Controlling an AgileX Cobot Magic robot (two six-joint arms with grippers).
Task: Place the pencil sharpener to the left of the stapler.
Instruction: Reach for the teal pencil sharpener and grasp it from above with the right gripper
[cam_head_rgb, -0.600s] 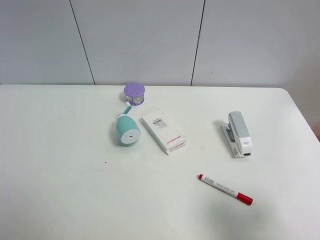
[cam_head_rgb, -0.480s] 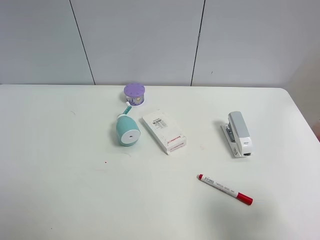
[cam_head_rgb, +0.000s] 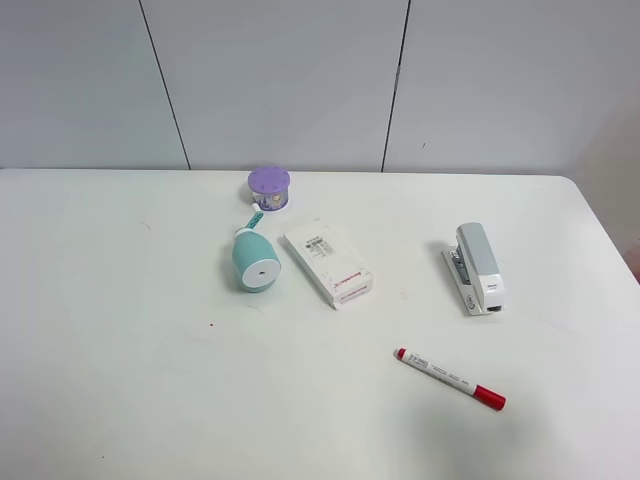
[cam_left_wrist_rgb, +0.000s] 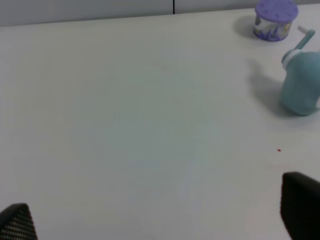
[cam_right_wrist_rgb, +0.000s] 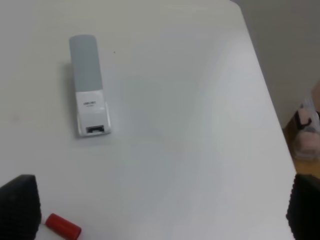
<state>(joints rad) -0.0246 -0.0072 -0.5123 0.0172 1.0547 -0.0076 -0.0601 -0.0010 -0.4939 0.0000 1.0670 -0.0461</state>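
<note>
The teal pencil sharpener lies on its side left of centre on the white table, white round face toward the front, crank handle pointing back. It also shows in the left wrist view, well away from my left gripper, which is open and holds nothing. The grey and white stapler lies at the right, lengthwise front to back, and appears in the right wrist view. My right gripper is open and empty, a stretch short of the stapler. Neither gripper shows in the exterior high view.
A purple round container stands just behind the sharpener. A white box with red print lies between sharpener and stapler. A red-capped marker lies in front of the stapler. The table's right edge runs near the stapler.
</note>
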